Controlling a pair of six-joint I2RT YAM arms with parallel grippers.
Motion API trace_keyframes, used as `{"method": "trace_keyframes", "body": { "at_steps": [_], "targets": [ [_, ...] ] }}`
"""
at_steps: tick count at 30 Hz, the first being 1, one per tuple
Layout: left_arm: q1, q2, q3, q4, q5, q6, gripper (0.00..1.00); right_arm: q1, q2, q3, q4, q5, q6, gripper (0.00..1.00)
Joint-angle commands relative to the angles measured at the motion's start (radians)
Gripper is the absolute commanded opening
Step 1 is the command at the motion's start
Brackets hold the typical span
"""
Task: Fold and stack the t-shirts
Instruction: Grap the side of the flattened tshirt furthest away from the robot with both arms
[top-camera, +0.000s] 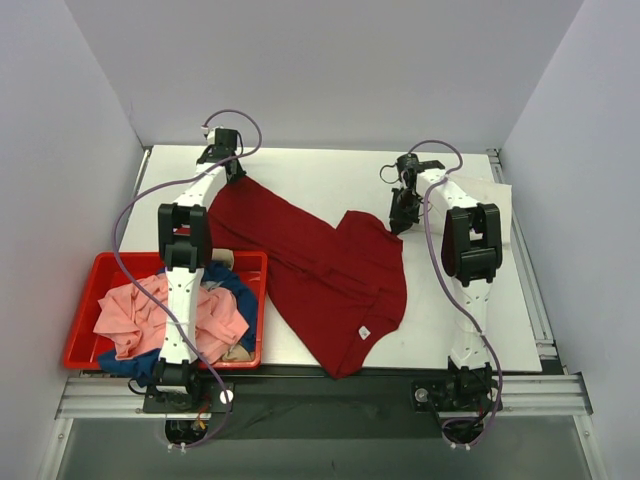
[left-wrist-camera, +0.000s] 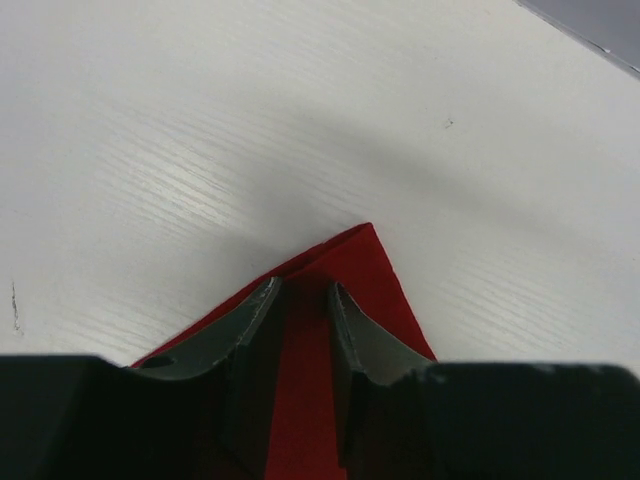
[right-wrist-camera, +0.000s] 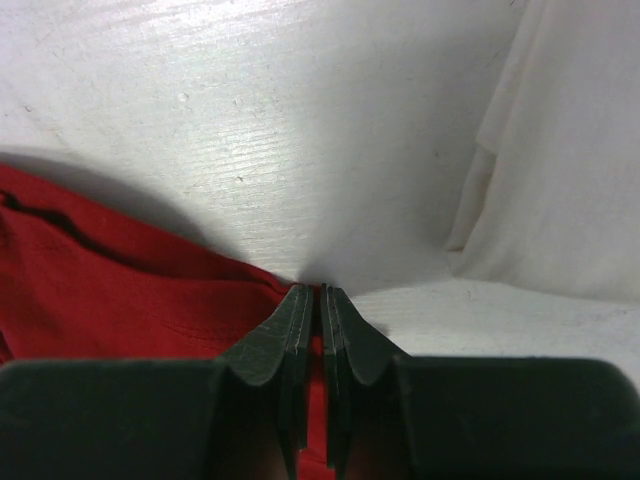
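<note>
Matt soft cloth: dark red t-shirt (top-camera: 330, 270); faintly grained matt table (top-camera: 330, 175).

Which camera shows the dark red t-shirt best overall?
Top external: the dark red t-shirt shows nearly whole, spread out. Left wrist gives only a corner between the left hand's open fingers; right wrist only an edge pinched in the right hand.

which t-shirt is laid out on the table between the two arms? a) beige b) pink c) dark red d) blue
C: the dark red t-shirt lies spread on the table, while the pink t-shirt sits bunched in the red bin.
</note>
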Motion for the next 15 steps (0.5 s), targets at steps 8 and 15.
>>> {"method": "trace_keyframes", "body": {
  "at_steps": [8, 15],
  "targets": [
    [0.007, 0.031, 0.057, -0.029, 0.065, -0.019, 0.27, 0.018, -0.076, 0.006, -0.057, -0.02, 0.019, 0.06],
    [-0.001, -0.039, 0.038, 0.003, 0.076, -0.03, 0.15, 0.021, -0.075, 0.012, -0.057, -0.028, 0.022, 0.06]
  ]
}}
